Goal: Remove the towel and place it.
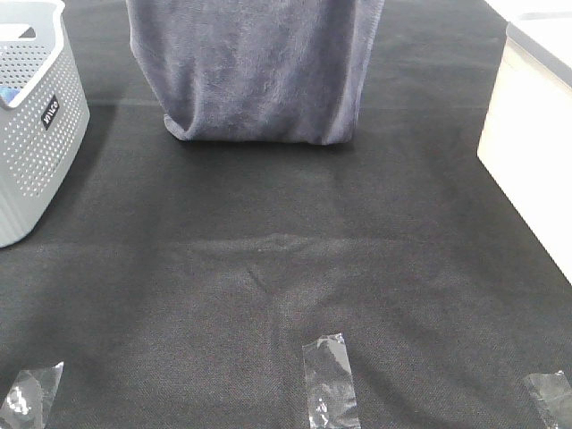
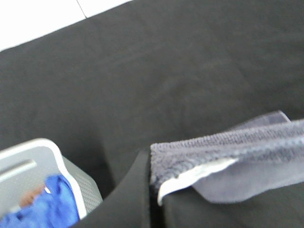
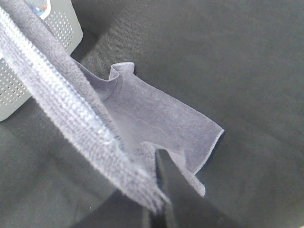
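The grey-lavender towel [image 1: 255, 67] hangs down from above the top edge of the exterior high view, and its lower fold hangs above the black mat [image 1: 286, 268]. Neither gripper shows in that view. In the left wrist view my left gripper [image 2: 151, 187] is shut on the towel's hemmed edge [image 2: 228, 147], which stretches taut away from it. In the right wrist view my right gripper [image 3: 157, 204] is shut on the towel's upper edge [image 3: 71, 99], and the rest of the towel [image 3: 156, 118] hangs below, clear of the mat.
A grey perforated basket [image 1: 36, 116] stands at the left of the mat, with blue cloth [image 2: 57, 199] inside. A cream box [image 1: 532, 134] stands at the right edge. Clear tape strips [image 1: 331, 380] lie along the mat's front.
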Action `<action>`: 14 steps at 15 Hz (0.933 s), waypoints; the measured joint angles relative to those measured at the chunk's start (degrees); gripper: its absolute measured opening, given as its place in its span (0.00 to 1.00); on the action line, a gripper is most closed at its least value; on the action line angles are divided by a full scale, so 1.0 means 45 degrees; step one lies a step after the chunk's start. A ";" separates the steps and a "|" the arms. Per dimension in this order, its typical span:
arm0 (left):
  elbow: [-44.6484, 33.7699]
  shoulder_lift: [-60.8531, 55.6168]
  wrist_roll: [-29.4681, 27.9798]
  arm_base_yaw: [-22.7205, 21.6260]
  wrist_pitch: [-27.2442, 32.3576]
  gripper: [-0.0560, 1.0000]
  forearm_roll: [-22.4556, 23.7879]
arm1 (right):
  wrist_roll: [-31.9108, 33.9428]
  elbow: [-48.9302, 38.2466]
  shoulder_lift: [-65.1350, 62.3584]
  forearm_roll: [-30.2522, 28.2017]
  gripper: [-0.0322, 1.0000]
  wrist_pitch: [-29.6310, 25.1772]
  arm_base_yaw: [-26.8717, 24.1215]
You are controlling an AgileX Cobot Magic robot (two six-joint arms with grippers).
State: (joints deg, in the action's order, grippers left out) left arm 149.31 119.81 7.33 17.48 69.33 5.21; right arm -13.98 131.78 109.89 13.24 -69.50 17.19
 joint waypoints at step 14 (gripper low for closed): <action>-1.3318 -0.9231 -0.1541 0.0140 -0.0153 0.05 -0.1159 | 0.0738 -0.8760 -0.6341 0.1515 0.05 0.0025 0.0153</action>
State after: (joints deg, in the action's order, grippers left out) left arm 89.38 78.27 0.40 18.11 68.64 0.00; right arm -10.66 92.36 81.36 20.05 -69.39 17.88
